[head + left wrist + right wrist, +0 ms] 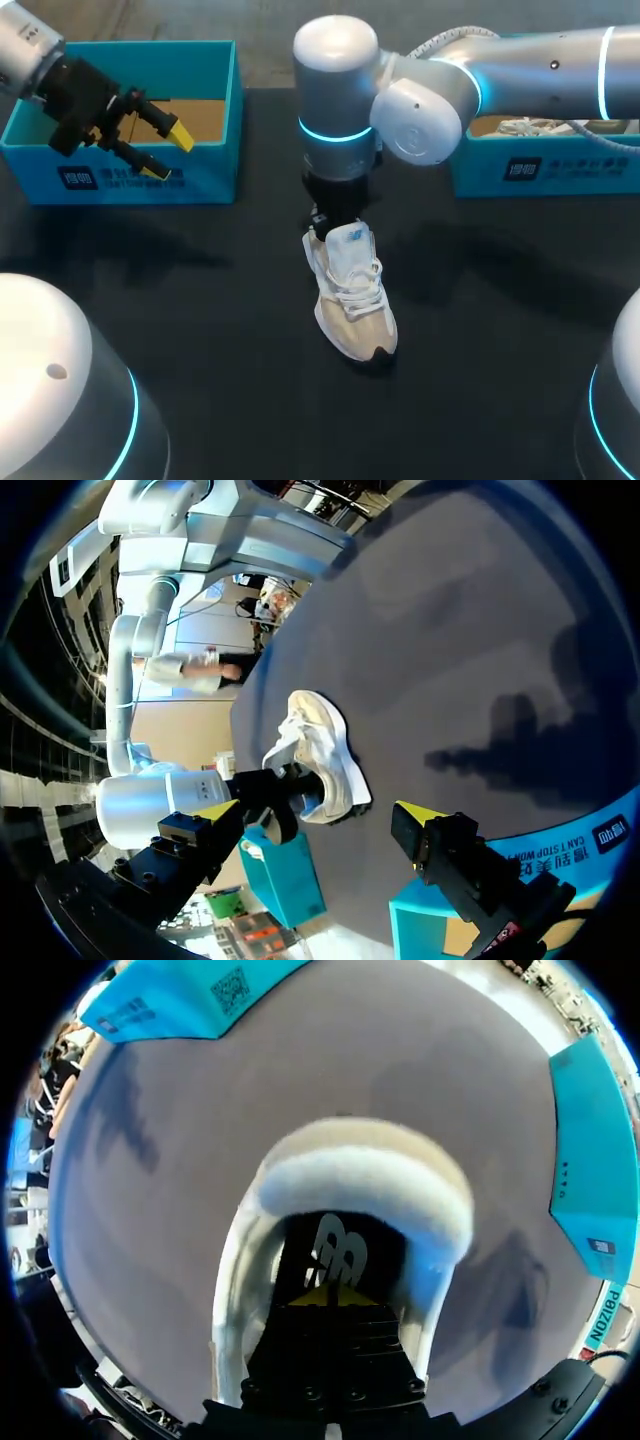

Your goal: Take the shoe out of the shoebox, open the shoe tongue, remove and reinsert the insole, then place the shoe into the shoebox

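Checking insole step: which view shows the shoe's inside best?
Right wrist view: it looks into the shoe past the padded collar, with the right end effector inside. Head and left wrist views show only its outside and laces.

Lit brightly from overhead, with soft shadows over the matte black tabletop (pixel 220 330) and mild glare on the right arm's glossy white shell (pixel 335 45).
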Available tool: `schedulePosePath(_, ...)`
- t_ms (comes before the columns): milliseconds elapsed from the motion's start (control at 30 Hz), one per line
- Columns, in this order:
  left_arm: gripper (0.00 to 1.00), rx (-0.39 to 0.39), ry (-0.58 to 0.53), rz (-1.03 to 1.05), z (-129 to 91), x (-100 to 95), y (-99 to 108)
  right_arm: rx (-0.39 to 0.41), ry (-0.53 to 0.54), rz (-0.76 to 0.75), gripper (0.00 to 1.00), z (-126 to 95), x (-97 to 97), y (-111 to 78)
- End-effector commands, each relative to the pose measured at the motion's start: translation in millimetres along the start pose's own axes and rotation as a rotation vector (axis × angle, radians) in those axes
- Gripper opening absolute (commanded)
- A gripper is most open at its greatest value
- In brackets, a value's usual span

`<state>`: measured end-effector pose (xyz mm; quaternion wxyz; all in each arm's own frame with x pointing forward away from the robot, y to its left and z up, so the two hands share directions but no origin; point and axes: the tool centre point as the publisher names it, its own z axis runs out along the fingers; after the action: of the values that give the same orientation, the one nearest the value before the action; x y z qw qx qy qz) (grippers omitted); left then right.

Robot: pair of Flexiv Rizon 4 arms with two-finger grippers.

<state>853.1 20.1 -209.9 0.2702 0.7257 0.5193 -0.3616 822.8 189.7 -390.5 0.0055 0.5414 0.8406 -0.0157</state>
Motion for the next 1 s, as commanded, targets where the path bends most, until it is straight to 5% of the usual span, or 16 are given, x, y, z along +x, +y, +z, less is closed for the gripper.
schedulePosePath(33,1.0,-0.001,0.003,0.001,0.3,-0.2,-0.2,-0.02,-0.024,0.002,0.0,-15.4,-2.6,0.9)
schedulePosePath(333,1.0,-0.001,0.003,0.001,0.3,-0.2,-0.2,-0.041,-0.054,-0.009,0.0,-7.8,-11.0,18.4)
schedulePosePath(733,1.0,-0.001,0.003,0.001,0.3,-0.2,-0.2,-0.03,-0.023,-0.02,0.0,12.7,-6.5,15.3)
schedulePosePath(1000,1.0,-0.001,0.003,0.001,0.3,-0.2,-0.2,-0.05,-0.016,-0.013,0.0,-14.5,-9.9,2.0)
